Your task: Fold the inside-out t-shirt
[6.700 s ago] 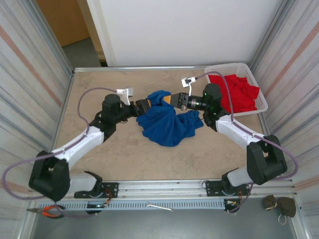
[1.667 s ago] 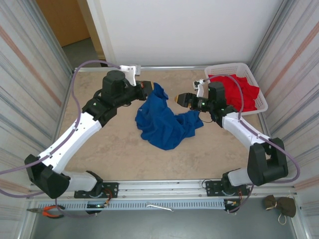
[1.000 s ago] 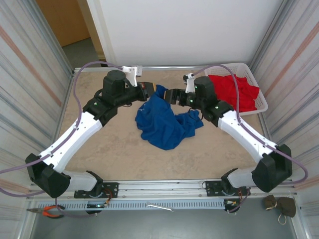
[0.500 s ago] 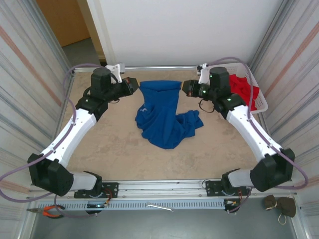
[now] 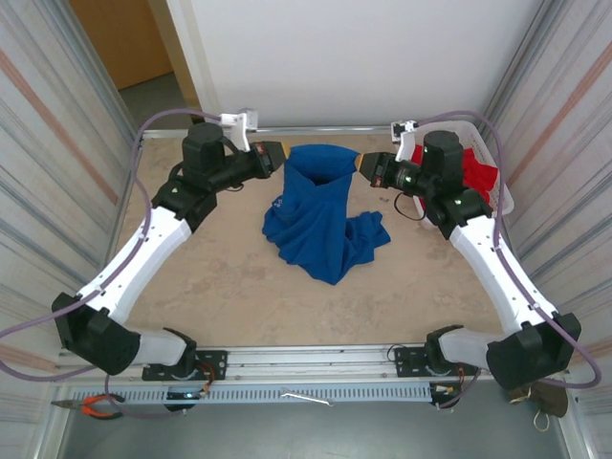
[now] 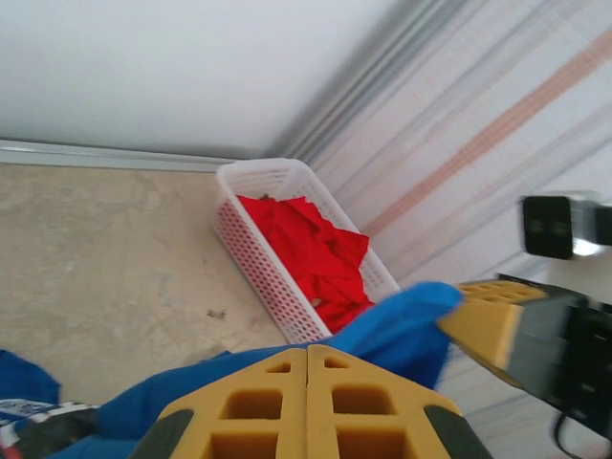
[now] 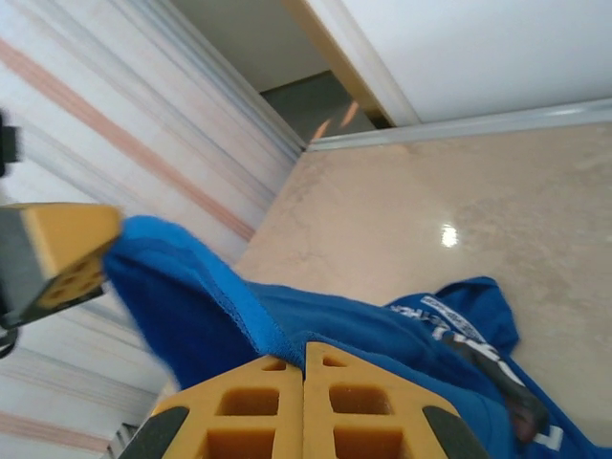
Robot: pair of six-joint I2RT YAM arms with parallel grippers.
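Bench (image 5: 210,287): blue t-shirt (image 5: 320,225) at centre, lower part bunched on surface, small white print showing on left fold. Upper edge lifted, stretched toward 12 o'clock between two end effectors. Left end effector (image 5: 280,153) at 11 o'clock, fingers together, clamped on shirt's left corner. Right end effector (image 5: 361,164) at 1 o'clock, clamped on right corner. White basket (image 6: 251,239) with red garment (image 6: 316,249) at 2 o'clock, far corner.
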